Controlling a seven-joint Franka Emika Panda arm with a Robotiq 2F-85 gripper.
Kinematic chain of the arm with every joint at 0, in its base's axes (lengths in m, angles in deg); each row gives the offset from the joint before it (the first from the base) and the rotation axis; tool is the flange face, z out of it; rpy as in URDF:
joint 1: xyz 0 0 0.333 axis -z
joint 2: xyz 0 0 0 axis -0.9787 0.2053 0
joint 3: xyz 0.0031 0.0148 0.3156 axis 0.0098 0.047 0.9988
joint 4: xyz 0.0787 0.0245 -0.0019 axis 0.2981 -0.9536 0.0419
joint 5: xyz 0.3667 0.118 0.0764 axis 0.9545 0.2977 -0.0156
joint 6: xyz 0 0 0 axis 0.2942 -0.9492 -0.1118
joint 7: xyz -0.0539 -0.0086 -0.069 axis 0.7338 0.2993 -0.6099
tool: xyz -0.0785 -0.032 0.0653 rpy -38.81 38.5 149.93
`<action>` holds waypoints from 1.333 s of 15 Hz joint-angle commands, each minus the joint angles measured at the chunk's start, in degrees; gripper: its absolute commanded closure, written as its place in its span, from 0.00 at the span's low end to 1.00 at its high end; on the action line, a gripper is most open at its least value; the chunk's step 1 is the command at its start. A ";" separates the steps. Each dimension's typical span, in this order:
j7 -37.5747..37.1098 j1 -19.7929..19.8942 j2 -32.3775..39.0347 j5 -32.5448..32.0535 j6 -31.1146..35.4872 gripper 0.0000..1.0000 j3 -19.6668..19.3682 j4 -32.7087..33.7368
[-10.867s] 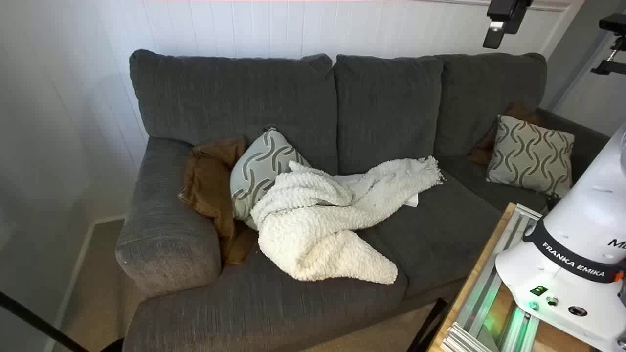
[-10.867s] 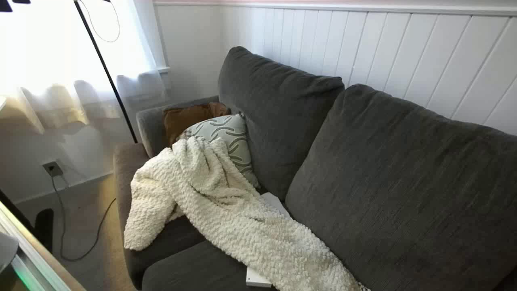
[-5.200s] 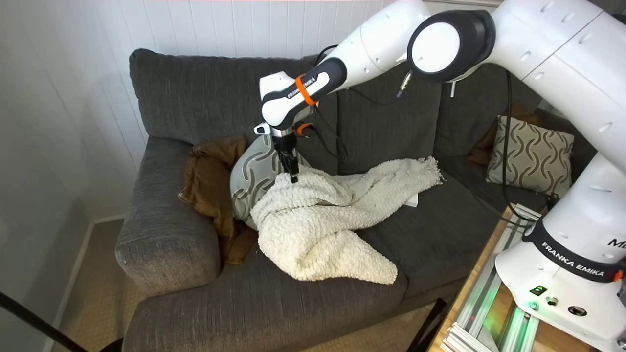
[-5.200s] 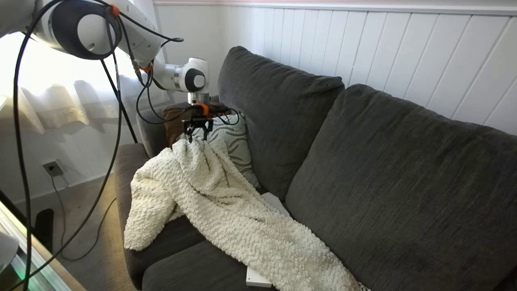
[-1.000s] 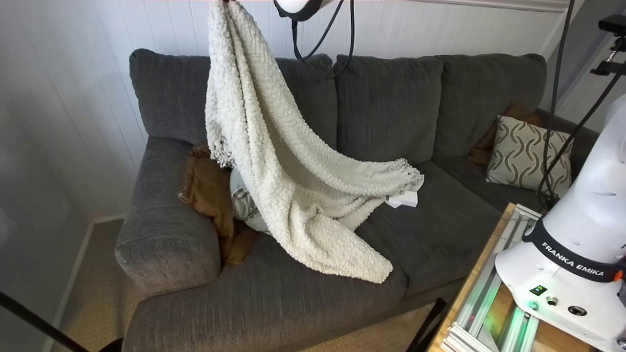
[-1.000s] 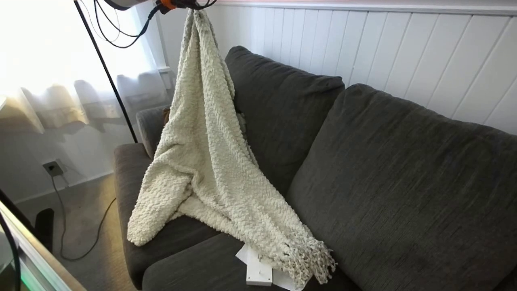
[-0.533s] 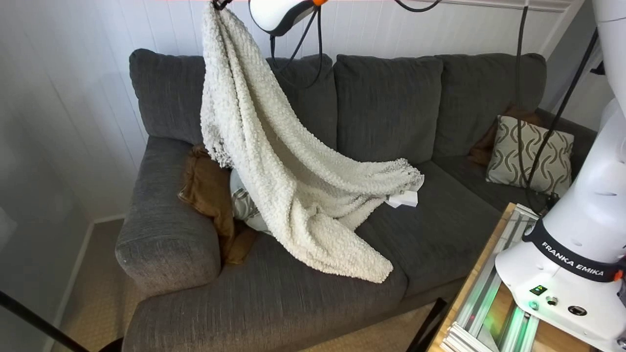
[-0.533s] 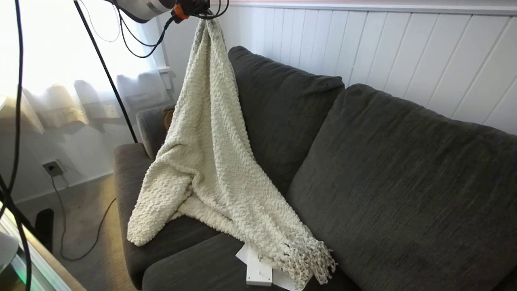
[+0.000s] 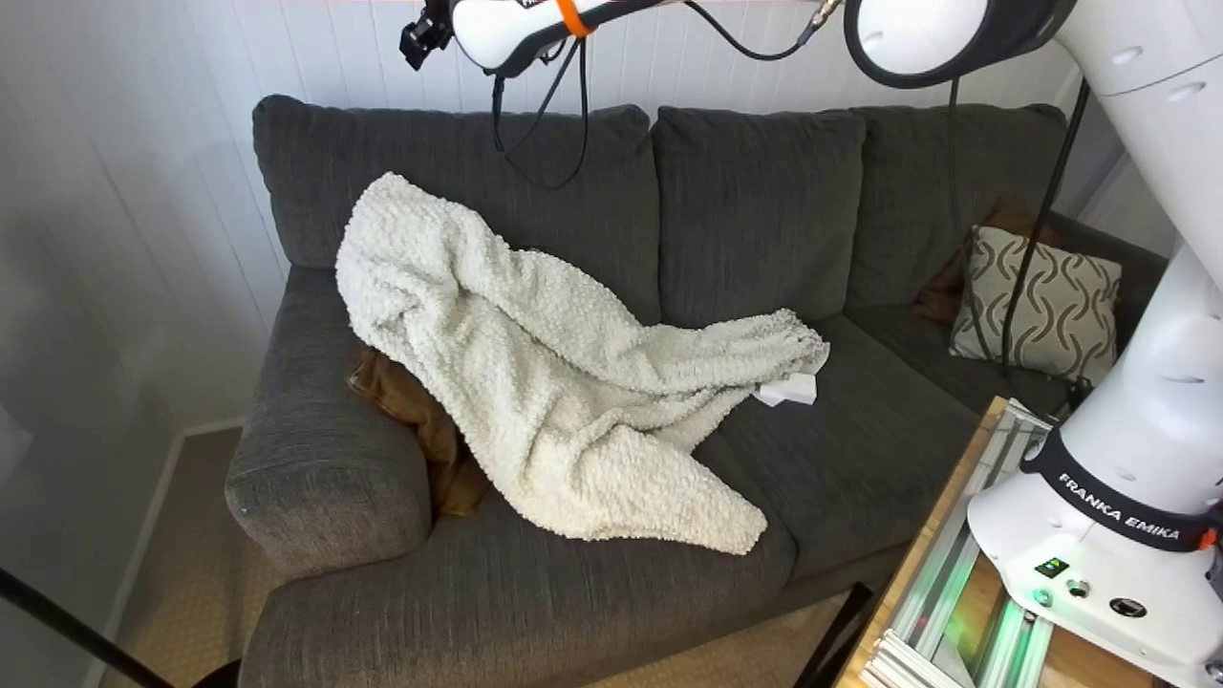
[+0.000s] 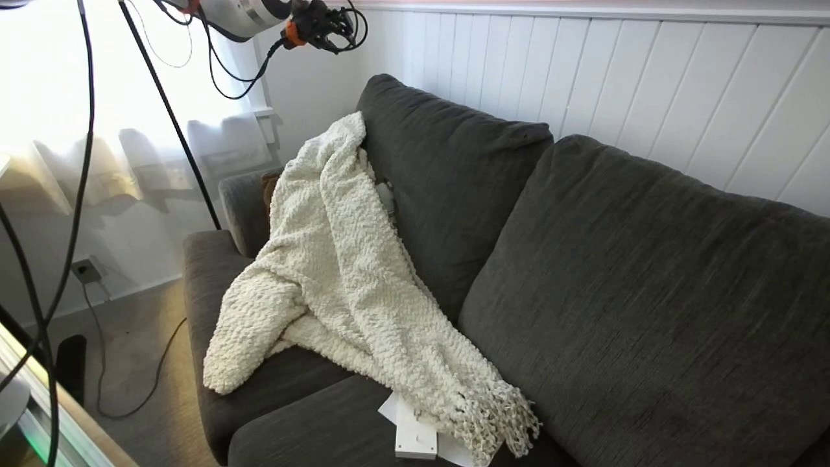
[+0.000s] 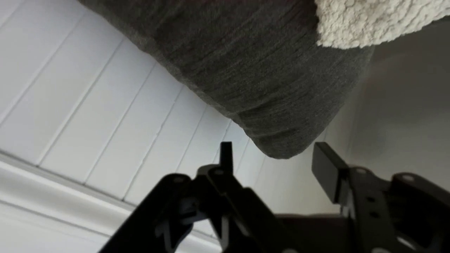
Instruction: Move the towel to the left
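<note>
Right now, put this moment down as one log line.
gripper: open, empty, apart from towel | towel: draped across gray sofa, partly hiding brown pillow | white object: partly under towel

- "FRANKA EMIKA", in white capitals, on the curved black band [image 9: 1120, 506] around the white, rounded robot base [image 9: 1113, 564] in an exterior view.
- Small black, green-lit panel [image 9: 1052, 568] on that base: any marks too small to read.

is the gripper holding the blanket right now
No, in the wrist view the gripper is open with nothing in its grasp, the blanket lying apart from it.
</note>
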 commanded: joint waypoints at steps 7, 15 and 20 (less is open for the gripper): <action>2.05 1.11 -17.10 8.15 -29.99 0.00 5.25 -12.42; 2.32 13.66 -32.01 21.75 -31.36 0.00 14.97 -31.92; 9.59 22.76 -38.21 38.01 -23.86 0.00 19.29 -45.56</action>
